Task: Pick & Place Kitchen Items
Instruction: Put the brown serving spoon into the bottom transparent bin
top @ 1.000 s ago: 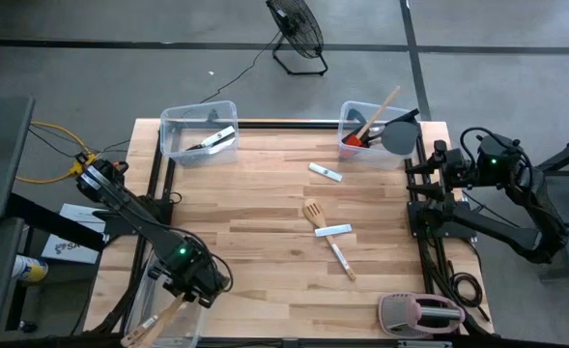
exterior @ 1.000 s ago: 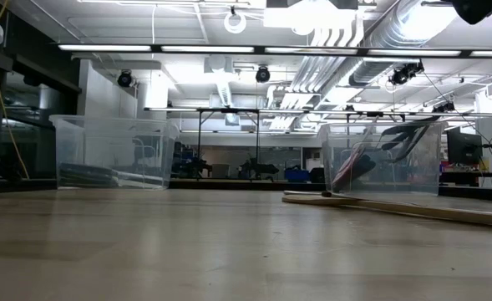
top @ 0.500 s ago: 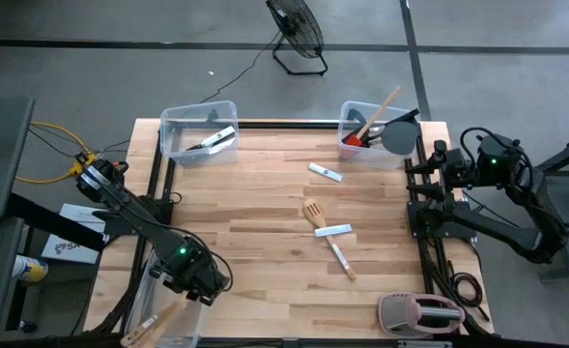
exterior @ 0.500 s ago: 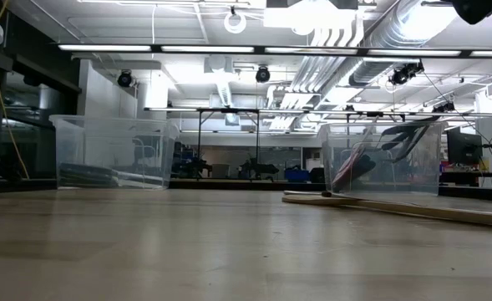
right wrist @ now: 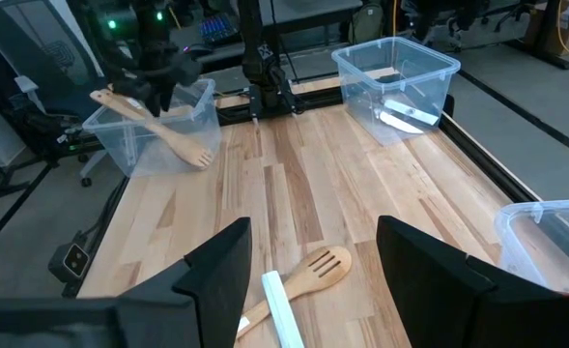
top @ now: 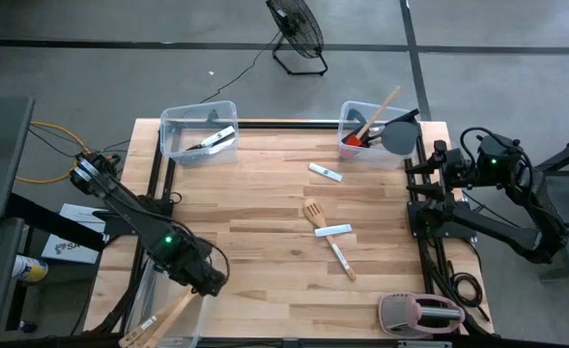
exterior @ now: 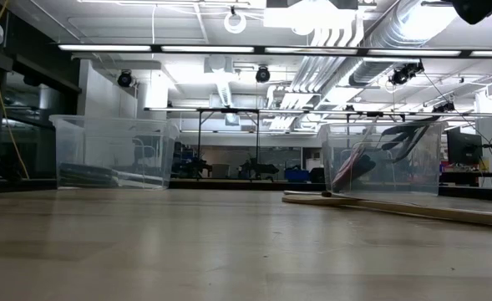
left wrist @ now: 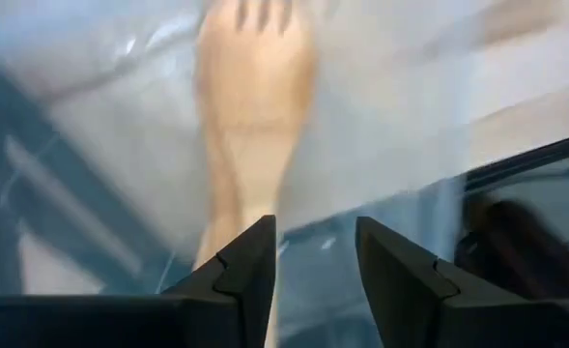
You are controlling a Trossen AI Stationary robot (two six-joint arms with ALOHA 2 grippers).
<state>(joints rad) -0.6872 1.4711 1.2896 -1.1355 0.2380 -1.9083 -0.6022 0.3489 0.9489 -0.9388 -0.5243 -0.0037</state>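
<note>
My left gripper [top: 204,281] hangs open just above the clear bin [top: 154,290] at the table's near left corner. Below it a wooden forked turner [left wrist: 252,106] lies slanting in that bin, its forked head [right wrist: 199,155] up at the rim on the table side. It stands clear of the fingertips. On the table's middle lie another wooden turner [top: 312,212], a white-bladed knife [top: 333,230] and a small white piece [top: 326,172]. My right gripper [right wrist: 308,280] waits open at the table's right edge.
A clear bin [top: 199,132] at the far left holds a knife. Another clear bin [top: 346,124] at the far right holds a red spatula and a dark spatula. A pink-and-grey toaster [top: 421,314] sits at the near right corner. A fan [top: 297,34] stands on the floor beyond.
My left gripper has lifted a little above the near-left bin and tipped. The wooden turner has stayed lying in the bin, and more of it shows beneath the gripper.
</note>
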